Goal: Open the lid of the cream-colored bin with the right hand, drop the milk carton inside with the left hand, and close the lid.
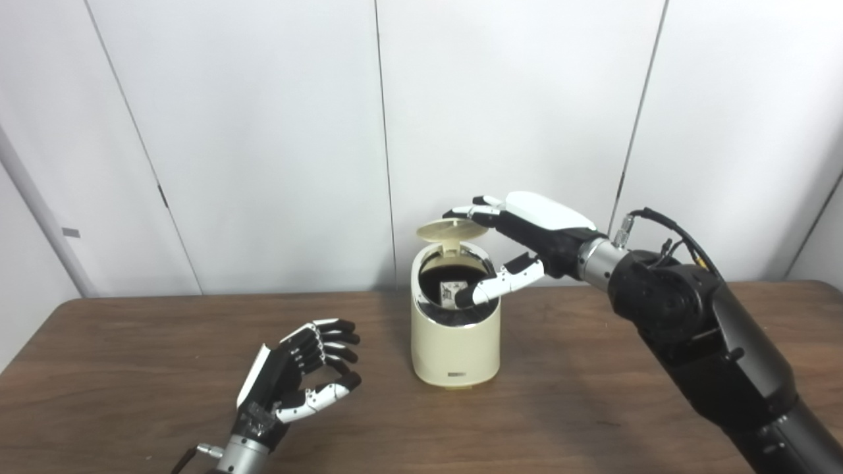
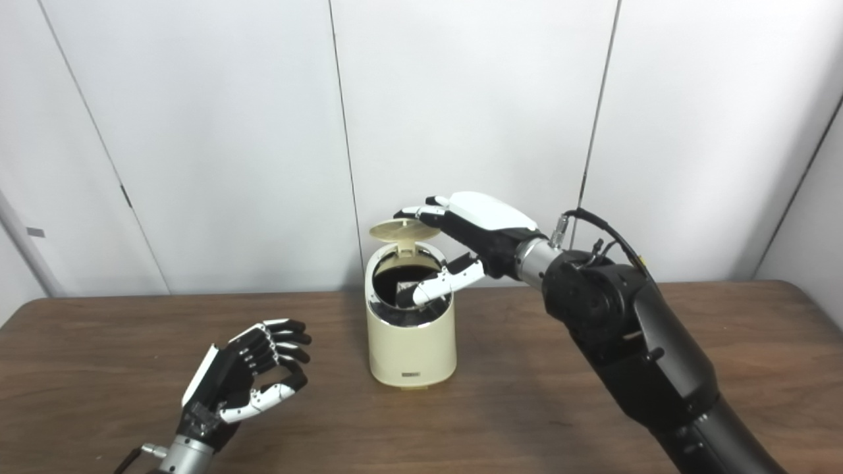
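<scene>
The cream-colored cylindrical plastic bin (image 1: 454,342) is seen standing upright at the middle of the brown wooden table (image 1: 593,408). Its round lid (image 1: 452,230) is raised at the bin's 12 o'clock edge, touched from above by the fingers (image 1: 471,212) of the right hand (image 1: 527,230), whose thumb reaches over the opening. The white milk carton (image 1: 453,291) is seen inside the dark interior. At the bin's 8 o'clock, the left hand (image 1: 299,372) is held empty, fingers loosely curled and apart.
</scene>
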Tool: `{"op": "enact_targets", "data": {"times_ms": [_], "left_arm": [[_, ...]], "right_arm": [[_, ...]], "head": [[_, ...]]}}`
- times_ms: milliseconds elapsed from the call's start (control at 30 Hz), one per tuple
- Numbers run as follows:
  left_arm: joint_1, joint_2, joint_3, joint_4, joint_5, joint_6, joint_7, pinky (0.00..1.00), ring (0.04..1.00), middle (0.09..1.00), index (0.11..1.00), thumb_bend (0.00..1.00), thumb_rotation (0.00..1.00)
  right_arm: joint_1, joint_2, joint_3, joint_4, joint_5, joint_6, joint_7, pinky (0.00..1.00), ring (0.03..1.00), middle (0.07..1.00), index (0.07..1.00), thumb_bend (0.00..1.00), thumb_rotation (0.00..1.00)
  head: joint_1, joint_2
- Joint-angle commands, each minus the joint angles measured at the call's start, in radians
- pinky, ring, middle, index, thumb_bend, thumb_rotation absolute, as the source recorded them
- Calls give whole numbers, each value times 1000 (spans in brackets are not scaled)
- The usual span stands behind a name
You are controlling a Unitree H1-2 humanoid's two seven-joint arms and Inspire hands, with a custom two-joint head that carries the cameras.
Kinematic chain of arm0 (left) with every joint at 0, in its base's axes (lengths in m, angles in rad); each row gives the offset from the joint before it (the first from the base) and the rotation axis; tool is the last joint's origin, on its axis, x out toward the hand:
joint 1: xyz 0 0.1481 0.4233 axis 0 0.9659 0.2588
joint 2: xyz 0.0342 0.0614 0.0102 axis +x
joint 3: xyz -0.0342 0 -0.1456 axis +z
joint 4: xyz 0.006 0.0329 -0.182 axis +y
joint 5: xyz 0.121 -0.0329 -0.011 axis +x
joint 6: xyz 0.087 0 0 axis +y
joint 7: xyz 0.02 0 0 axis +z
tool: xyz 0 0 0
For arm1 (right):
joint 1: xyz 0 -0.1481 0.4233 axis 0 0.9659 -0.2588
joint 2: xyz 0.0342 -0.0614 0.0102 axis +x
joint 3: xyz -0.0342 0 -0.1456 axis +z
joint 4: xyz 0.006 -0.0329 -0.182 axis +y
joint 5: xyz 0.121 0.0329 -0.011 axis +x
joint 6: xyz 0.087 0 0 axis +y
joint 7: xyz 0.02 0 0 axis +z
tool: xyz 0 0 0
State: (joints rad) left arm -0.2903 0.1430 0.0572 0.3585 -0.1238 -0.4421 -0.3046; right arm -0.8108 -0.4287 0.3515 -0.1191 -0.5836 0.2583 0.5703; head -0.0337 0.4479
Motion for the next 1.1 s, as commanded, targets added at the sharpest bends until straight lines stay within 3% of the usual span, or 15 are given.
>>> {"op": "enact_targets", "data": {"times_ms": [0, 467, 1067], "left_arm": [[55, -47, -14, 60, -11, -26, 16, 494, 594, 672, 720, 684, 175], [56, -49, -14, 44, -19, -19, 18, 491, 599, 677, 721, 686, 166], [67, -52, -23, 13, -9, -2, 34, 494, 599, 675, 717, 672, 144]], "right_arm": [[-56, -27, -11, -48, -8, -24, 11, 919, 1000, 918, 888, 764, 671], [-17, -56, -21, -138, -16, -44, 46, 862, 988, 877, 864, 782, 635], [19, -62, -15, -165, -28, -37, 123, 978, 1000, 879, 877, 772, 627]], "head": [[0, 3], [8, 26], [23, 45]]}}
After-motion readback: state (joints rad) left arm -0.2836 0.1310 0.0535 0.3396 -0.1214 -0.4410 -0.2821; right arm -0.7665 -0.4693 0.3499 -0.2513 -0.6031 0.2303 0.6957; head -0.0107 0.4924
